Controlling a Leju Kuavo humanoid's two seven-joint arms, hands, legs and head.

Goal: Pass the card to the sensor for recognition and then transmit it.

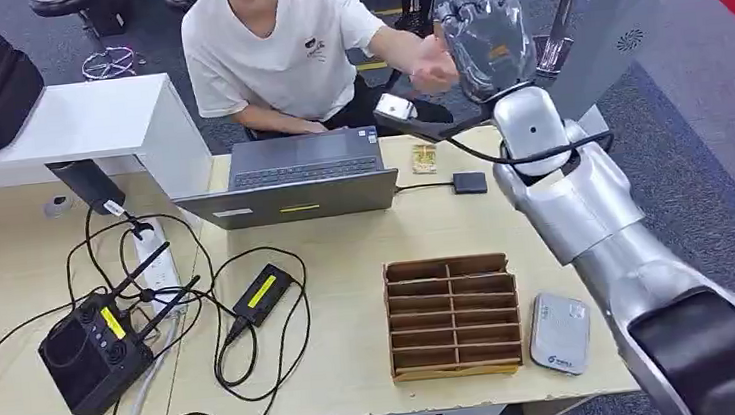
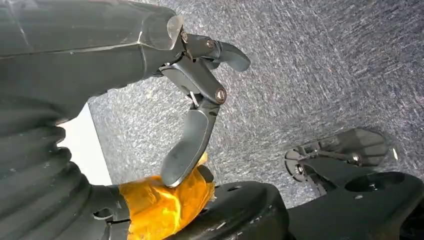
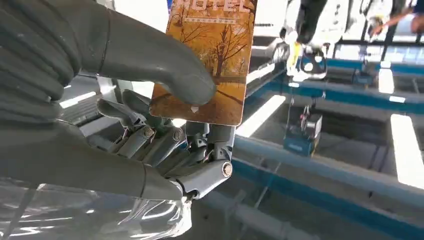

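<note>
My right hand (image 1: 486, 45) is raised at the upper right of the head view, wrapped in crinkled clear plastic that catches the light; a person's hand (image 1: 428, 62) reaches toward it from the left. In the right wrist view my thick grey thumb (image 3: 165, 65) presses on the face of the card (image 3: 212, 60) while my darker metal fingers (image 3: 165, 142) back it from behind, so I am grasping the card; it is a flat, glossy rectangle with rounded corners, printed in amber and brown with bare trees and pale lettering along its upper edge.

My left hand (image 2: 197, 105) shows in the left wrist view over speckled grey carpet; its smooth grey thumb and dark hinged fingers hold nothing and stand apart, one fingertip resting near a band of orange tape (image 2: 165, 205) low in the frame.

On the pale wooden table (image 1: 346, 239) in the head view, a small black square sensor (image 1: 470, 182) lies right of centre, cabled to a grey laptop (image 1: 296, 179); a second amber card (image 1: 424, 158) lies just beside it. A brown slotted cardboard organiser (image 1: 452, 315) sits at the lower middle, a rounded grey device (image 1: 560, 333) just beside it to the right; a black controller (image 1: 95, 347) with antennas and looping black cables sits at the lower left.
</note>
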